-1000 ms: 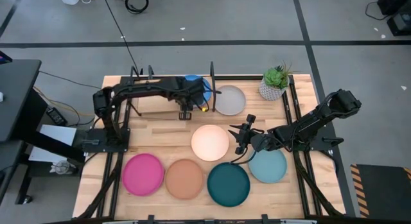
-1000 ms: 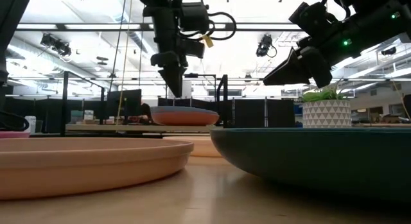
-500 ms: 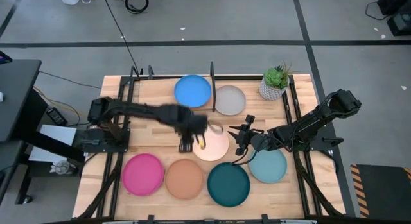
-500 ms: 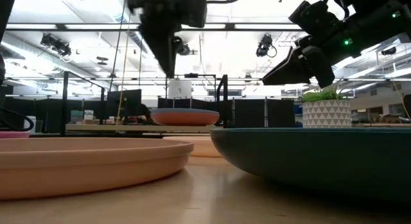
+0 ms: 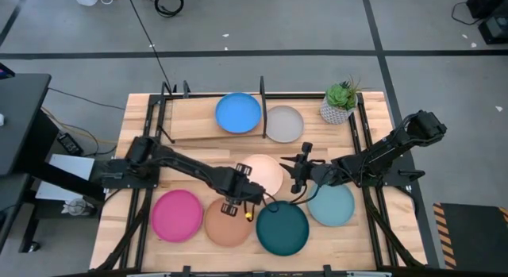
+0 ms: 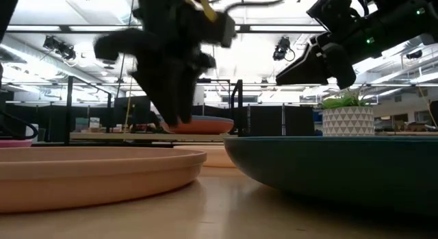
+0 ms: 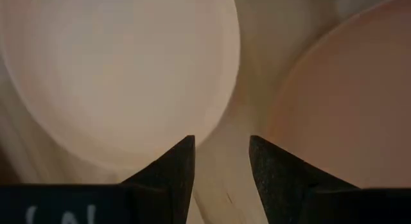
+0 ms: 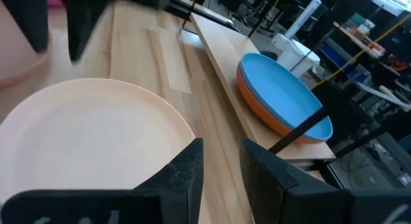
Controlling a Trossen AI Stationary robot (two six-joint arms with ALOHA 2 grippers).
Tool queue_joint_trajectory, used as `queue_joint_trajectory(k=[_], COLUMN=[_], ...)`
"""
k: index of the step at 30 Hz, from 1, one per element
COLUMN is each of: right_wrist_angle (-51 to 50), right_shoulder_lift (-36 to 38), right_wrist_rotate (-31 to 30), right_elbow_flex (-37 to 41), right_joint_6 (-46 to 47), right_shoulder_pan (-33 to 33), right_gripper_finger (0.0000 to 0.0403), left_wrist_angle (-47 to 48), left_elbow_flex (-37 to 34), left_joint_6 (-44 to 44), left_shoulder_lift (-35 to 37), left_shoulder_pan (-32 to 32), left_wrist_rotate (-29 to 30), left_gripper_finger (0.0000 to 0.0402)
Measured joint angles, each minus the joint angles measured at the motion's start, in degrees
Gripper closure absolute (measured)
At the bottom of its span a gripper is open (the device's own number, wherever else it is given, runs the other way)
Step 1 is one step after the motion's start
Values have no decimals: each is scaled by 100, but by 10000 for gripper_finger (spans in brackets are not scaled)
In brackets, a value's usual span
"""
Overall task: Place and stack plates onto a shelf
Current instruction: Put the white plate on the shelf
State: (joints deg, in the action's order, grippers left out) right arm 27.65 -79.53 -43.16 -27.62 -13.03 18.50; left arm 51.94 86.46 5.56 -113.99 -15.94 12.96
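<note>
The shelf [image 5: 190, 118] stands at the table's far edge. On it the blue plate [image 5: 238, 113] lies on the rust-orange plate [image 8: 260, 112]. The grey plate [image 5: 283, 124] lies beside the shelf's right end. The cream-white plate [image 5: 266, 172] lies mid-table. Along the near edge rest the pink [image 5: 177, 216], peach [image 5: 226, 225], dark teal [image 5: 282, 228] and light blue [image 5: 331, 204] plates. My left gripper [image 5: 232, 205] hangs open above the gap between the cream-white plate [image 7: 115, 70] and the peach plate [image 7: 347, 102]. My right gripper [image 5: 300, 171] waits open at the cream-white plate's right rim [image 8: 90, 140].
A potted plant [image 5: 340, 102] stands at the far right corner. Black frame rails [image 5: 361, 142] run along both sides of the table. Bare boards show left of the cream-white plate, between the shelf and the near row of plates.
My left arm has swung quickly from the blue plate on the shelf toward the table's near edge and come down low over the gap between the cream-white and peach plates. The blue plate has stayed on the shelf.
</note>
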Motion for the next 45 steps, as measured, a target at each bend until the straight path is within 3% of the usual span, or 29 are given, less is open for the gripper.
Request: queue_joint_trajectory(k=[7, 12, 18, 21, 25, 27, 29, 36, 38, 42, 45], right_wrist_angle=[12, 6, 10, 2, -15, -46, -78, -132, -169, -147, -130], right_shoulder_lift=[0, 0, 0, 0, 0, 0, 0, 0, 0, 0, 0], right_wrist_rotate=[105, 127, 129, 129, 131, 133, 132, 136, 136, 176, 280], right_elbow_flex=[0, 0, 0, 0, 0, 1, 2, 4, 4, 4, 4], right_joint_6=[-48, -38, 81, 129, 165, 228, 262, 354, 391, 429, 448], right_shoulder_pan=[0, 0, 0, 0, 0, 0, 0, 11, 11, 11, 17], right_gripper_finger=[296, 296, 296, 296, 296, 296, 296, 296, 296, 296, 296], left_wrist_angle=[-442, -519, -970, -979, -957, -714, -313, 872, 1091, 1029, 1047], left_elbow_flex=[-76, -440, -945, -961, -965, -876, -715, -396, -407, -532, -962], left_joint_6=[561, 686, 911, 955, 1017, 980, 813, -429, -684, -863, -972], left_shoulder_lift=[-156, -153, -149, -147, -121, -98, -27, 922, 1305, 2087, 2579], left_shoulder_pan=[107, 169, 158, 157, 152, 130, 129, 275, 299, 392, 719], left_wrist_rotate=[56, -307, 204, 192, 147, 123, 51, -582, -423, 457, 623], left_gripper_finger=[247, 247, 252, 276, 337, 376, 387, 386, 386, 386, 386])
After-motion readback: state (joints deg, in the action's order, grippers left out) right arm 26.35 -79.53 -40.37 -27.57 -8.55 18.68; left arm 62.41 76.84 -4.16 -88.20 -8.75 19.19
